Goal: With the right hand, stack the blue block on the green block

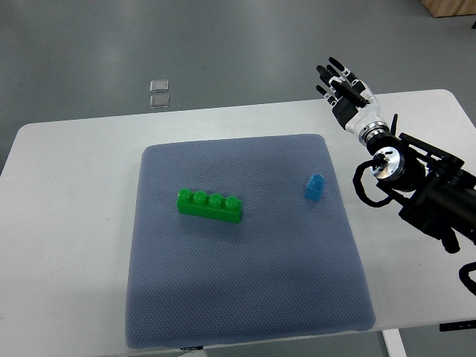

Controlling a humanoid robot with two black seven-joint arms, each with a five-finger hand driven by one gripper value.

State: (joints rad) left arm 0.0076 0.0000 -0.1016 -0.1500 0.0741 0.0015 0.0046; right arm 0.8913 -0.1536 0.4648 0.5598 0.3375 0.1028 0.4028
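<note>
Top view. My right hand hangs over the far right of the white worktop, fingers extended and empty. The blue block stands upright on the grey mat, well apart from the green block lying at its left.

A white tabletop with rounded corners fills most of the view. A grey-blue mat lies on it, roughly square with rounded corners, its weave finely textured, its near edge close to the tabletop's near edge. Bare white surface shows to the left and right of the mat. Beyond the tabletop is a grey floor. Two small, pale square tiles lie on it, one just behind the other, near the tabletop's far edge. A strip of wood-coloured surface shows at the top right corner.
</note>
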